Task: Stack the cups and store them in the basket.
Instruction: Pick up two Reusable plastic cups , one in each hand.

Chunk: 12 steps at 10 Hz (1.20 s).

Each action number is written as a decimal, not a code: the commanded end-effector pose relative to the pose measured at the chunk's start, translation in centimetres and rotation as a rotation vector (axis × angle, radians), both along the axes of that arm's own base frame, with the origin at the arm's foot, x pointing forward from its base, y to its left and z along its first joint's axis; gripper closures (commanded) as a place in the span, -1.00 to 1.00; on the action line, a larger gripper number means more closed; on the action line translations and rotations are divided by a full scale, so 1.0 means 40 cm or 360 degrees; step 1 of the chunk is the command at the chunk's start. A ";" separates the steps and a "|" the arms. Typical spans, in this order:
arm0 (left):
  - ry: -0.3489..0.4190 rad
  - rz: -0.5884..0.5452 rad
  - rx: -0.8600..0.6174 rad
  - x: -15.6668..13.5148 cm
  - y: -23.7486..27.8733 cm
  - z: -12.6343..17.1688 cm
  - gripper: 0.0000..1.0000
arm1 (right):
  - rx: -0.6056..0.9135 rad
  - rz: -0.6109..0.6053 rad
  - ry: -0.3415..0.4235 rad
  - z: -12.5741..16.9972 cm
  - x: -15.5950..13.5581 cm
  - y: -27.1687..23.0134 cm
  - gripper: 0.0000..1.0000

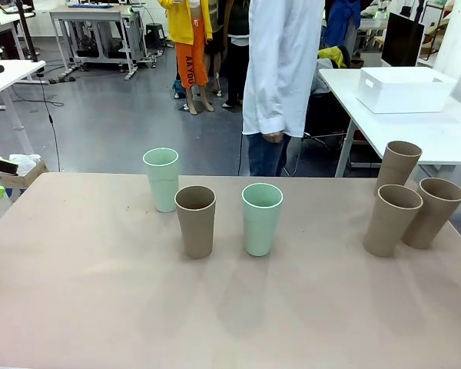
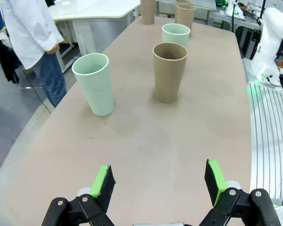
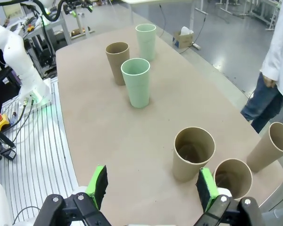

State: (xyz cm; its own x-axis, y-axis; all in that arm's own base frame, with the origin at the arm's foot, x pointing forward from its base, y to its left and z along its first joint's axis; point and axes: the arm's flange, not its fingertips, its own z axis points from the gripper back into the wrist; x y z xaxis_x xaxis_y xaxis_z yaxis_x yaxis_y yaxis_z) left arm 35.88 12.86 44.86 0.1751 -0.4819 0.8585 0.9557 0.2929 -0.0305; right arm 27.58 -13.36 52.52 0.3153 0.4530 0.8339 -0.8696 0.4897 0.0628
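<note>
Three cups stand mid-table: a mint cup (image 1: 161,178), a tan cup (image 1: 195,221) and a second mint cup (image 1: 261,218). Three tan cups (image 1: 392,219) cluster at the right, near the table's edge. The white basket (image 1: 403,88) sits on a separate white table behind them. My left gripper (image 2: 158,181) is open over bare table, well short of the mint cup (image 2: 95,84) and tan cup (image 2: 170,71). My right gripper (image 3: 151,186) is open too, with a tan cup (image 3: 192,153) just ahead of its right finger and another (image 3: 232,178) beside it.
A person in a white coat (image 1: 280,69) stands at the far edge, hands down. The other arm's white base (image 2: 273,37) stands beyond the table's side. Bare tabletop (image 1: 215,307) stretches across the near half.
</note>
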 end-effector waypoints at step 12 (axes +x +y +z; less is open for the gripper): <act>-0.0016 -0.0023 -0.0004 -0.003 0.005 0.002 -1.00 | 0.0022 0.0026 -0.0045 0.001 0.003 -0.004 -1.00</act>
State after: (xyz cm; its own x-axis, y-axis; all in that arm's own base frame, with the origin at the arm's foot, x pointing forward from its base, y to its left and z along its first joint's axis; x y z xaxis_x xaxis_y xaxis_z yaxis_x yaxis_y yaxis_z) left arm 35.88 12.88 44.86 0.1751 -0.4818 0.8586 0.9556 0.2930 -0.0306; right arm 27.53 -13.42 52.37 0.3161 0.4530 0.8336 -0.8703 0.4883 0.0646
